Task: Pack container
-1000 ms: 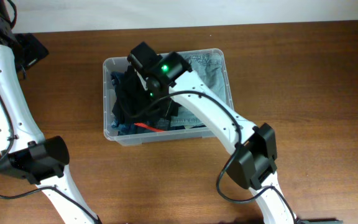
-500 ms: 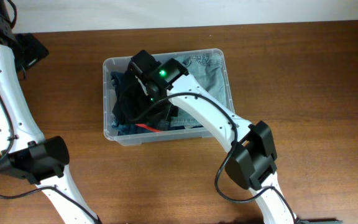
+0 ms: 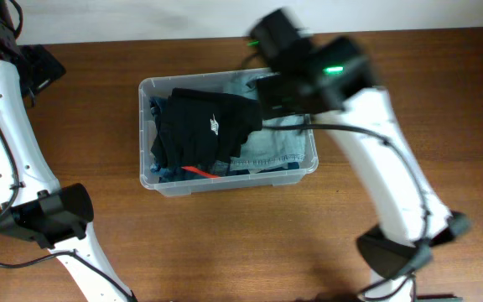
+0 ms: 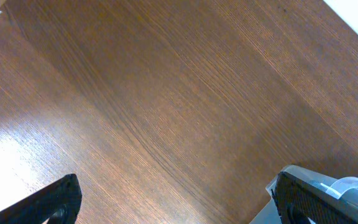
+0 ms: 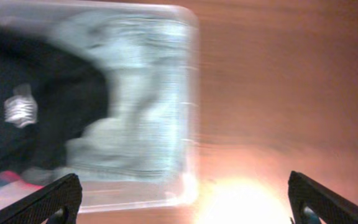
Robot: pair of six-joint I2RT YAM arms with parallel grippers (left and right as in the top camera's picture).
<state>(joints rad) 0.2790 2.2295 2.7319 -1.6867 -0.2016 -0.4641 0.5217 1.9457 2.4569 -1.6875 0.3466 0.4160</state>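
Both pairs of my jaws stand spread and empty. The container (image 3: 241, 181), holding a black garment (image 3: 204, 126) on pale denim (image 3: 275, 147), lies ahead-left of my right jaws, its long axis along their gap. My left jaws hang well apart from it over bare surface (image 4: 166, 93).

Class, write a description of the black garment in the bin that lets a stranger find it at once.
On the brown wooden table stands a clear plastic container of clothes. On top, in its left half, lies the black garment. Unlike the pale blue-grey fabric beside it, it is dark and bears a small white logo.
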